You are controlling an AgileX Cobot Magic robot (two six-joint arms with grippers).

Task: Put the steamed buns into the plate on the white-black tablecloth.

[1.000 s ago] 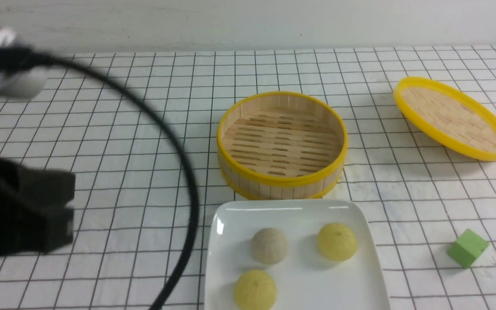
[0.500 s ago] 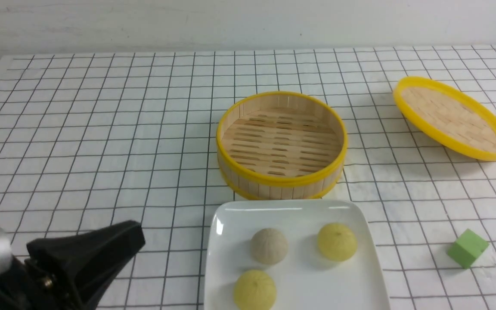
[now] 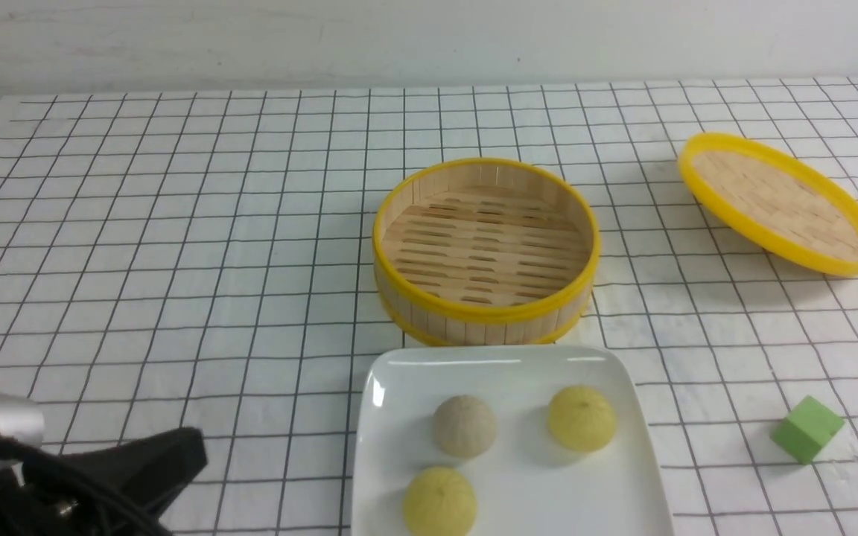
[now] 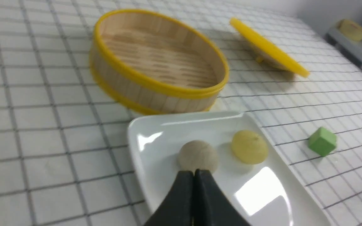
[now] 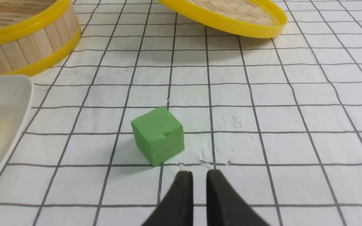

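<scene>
A: We see the plate (image 3: 511,365) on the white-black tablecloth (image 3: 176,223), just before the steamer basket (image 3: 485,249); all three steamed buns (image 3: 464,425) lie in it.

B: Our left gripper (image 4: 194,172) is pressed together, empty; the right gripper (image 5: 199,175) slightly parted, probably idle. Let's stay clear of the plate.

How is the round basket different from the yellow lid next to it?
The basket has tall wooden walls; the lid is shallow. The basket sits flat, while the lid is tilted. The basket's floor has slats with gaps; the lid's inside is tightly woven. Both are round, yellow-rimmed and empty.
</scene>
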